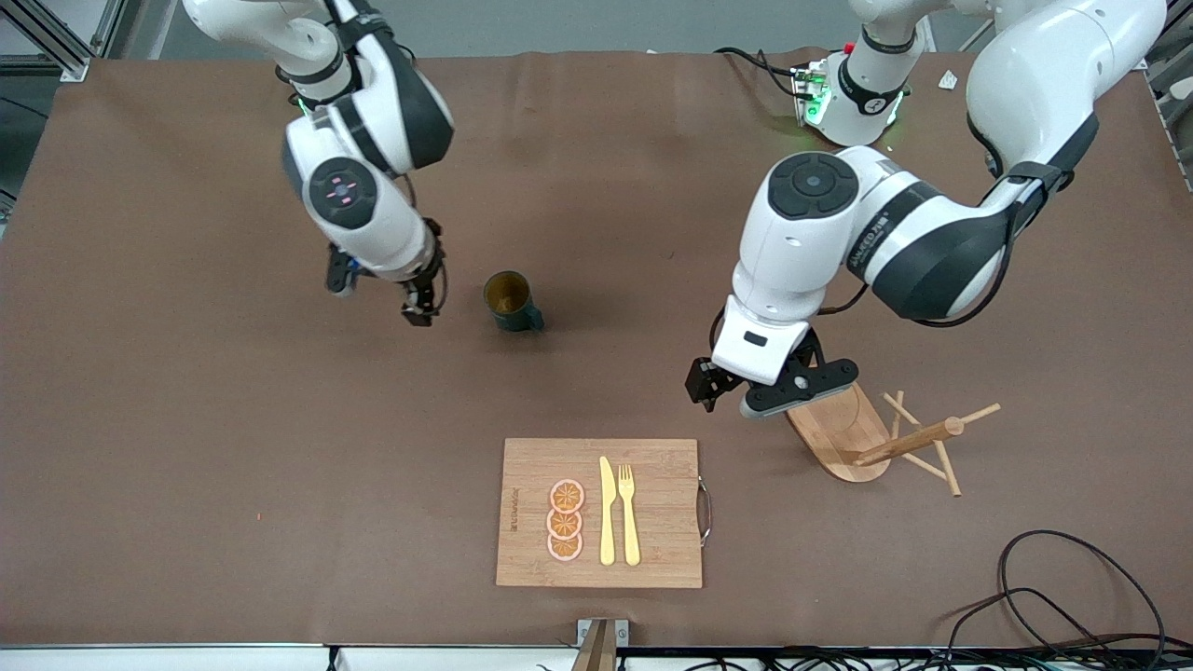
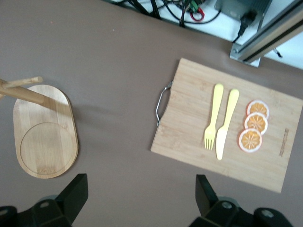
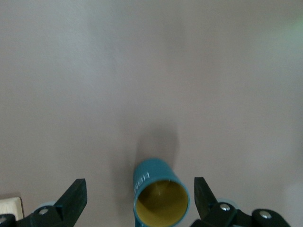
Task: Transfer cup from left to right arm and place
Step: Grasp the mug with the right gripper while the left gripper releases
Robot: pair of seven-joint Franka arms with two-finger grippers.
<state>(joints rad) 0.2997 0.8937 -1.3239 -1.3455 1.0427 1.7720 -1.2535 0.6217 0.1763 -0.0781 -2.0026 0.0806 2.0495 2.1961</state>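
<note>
The cup (image 1: 511, 301), dark teal with a mustard-yellow inside, stands upright on the brown table near its middle, handle toward the left arm's end. My right gripper (image 1: 418, 300) hangs open just beside it, toward the right arm's end of the table, holding nothing. In the right wrist view the cup (image 3: 160, 197) shows below, between the spread fingers (image 3: 75, 196) of the right gripper (image 3: 140, 198). My left gripper (image 1: 736, 380) is open and empty over bare table beside the wooden stand. In the left wrist view the left gripper (image 2: 140, 196) has only table between its fingers.
A wooden mug stand (image 1: 843, 433) with pegs sits toward the left arm's end; its oval base (image 2: 45, 132) shows in the left wrist view. A bamboo cutting board (image 1: 652, 559) near the front edge carries a yellow knife (image 1: 607, 513), a fork (image 1: 629, 513) and orange slices (image 1: 565, 520). Cables (image 1: 1053, 596) lie at the front corner.
</note>
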